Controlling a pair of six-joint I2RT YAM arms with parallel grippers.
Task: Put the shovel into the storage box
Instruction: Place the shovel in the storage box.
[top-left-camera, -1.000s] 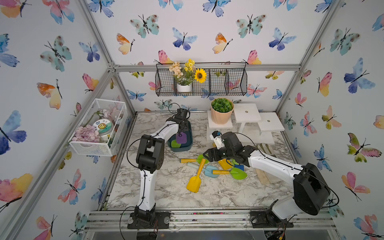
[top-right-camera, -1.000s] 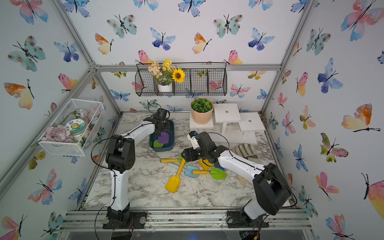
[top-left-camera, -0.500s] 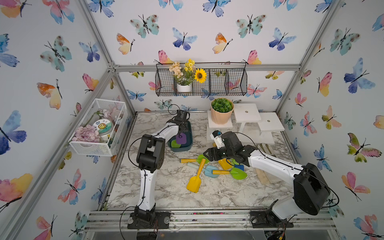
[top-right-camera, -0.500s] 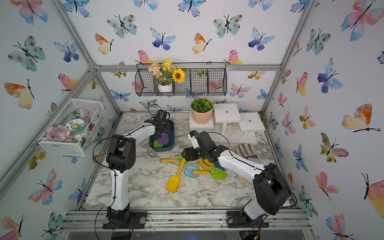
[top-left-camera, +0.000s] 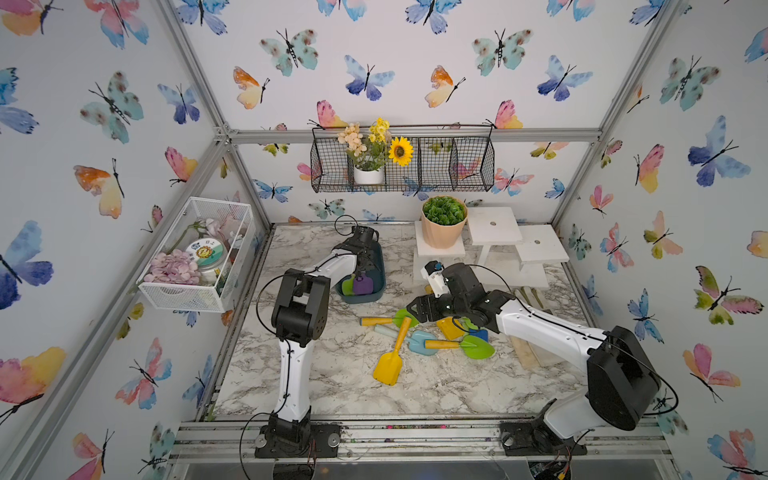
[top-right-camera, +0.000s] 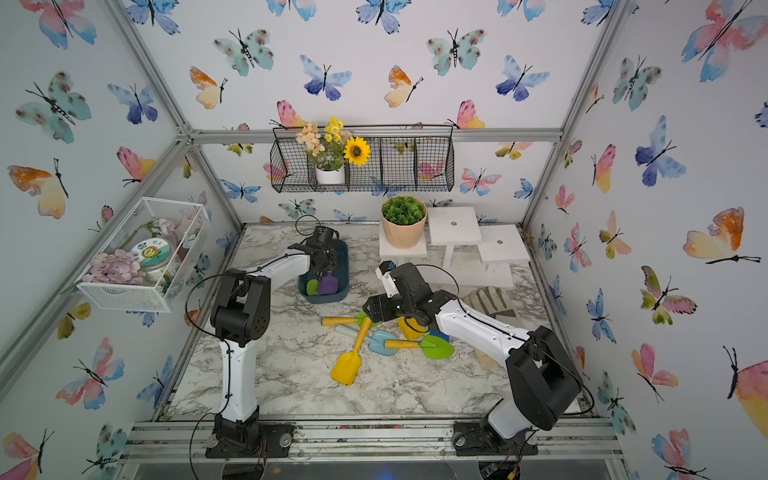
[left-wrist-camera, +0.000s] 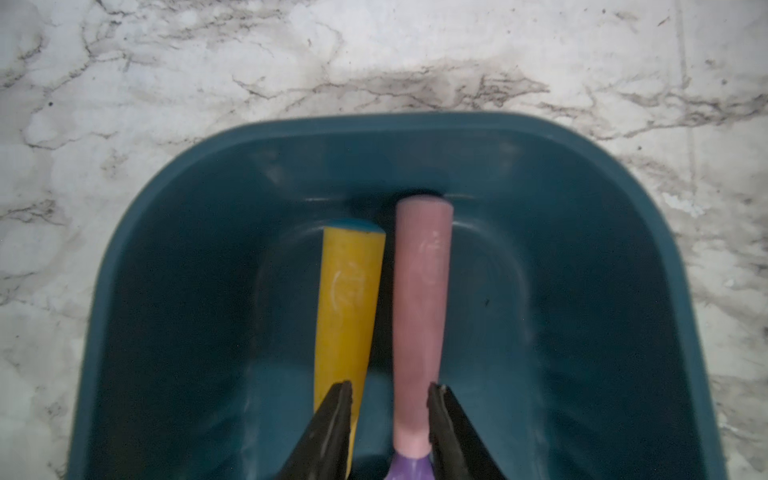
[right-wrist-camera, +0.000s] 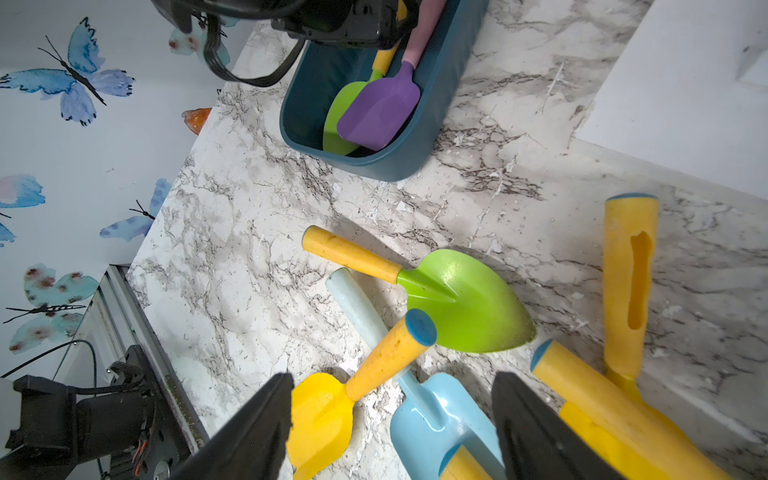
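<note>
The dark teal storage box (top-left-camera: 376, 293) (left-wrist-camera: 374, 124) stands at the back left of the marble table. In it lie a purple shovel (top-left-camera: 363, 284) (right-wrist-camera: 378, 108) with a pink handle (left-wrist-camera: 422, 291) and a green shovel (right-wrist-camera: 340, 120) with a yellow handle (left-wrist-camera: 347, 299). My left gripper (left-wrist-camera: 390, 388) (top-right-camera: 322, 266) hangs inside the box with its jaws astride the pink handle. One finger stands clear of it, so the gripper is open. My right gripper (right-wrist-camera: 392, 382) (top-left-camera: 417, 307) is open and empty just above a pile of shovels, among them a yellow one (top-left-camera: 388, 365) and a light blue one (top-left-camera: 422, 343).
A potted plant (top-left-camera: 444, 220) and white step stands (top-left-camera: 494, 224) fill the back right. Gloves (top-right-camera: 486, 299) lie beneath the right arm. A white wire basket (top-left-camera: 195, 257) hangs on the left wall and a black wire basket (top-left-camera: 403, 166) on the back wall.
My left gripper's jaws have parted from the pink handle, leaving the purple shovel lying in the storage box. The right arm has not moved.
</note>
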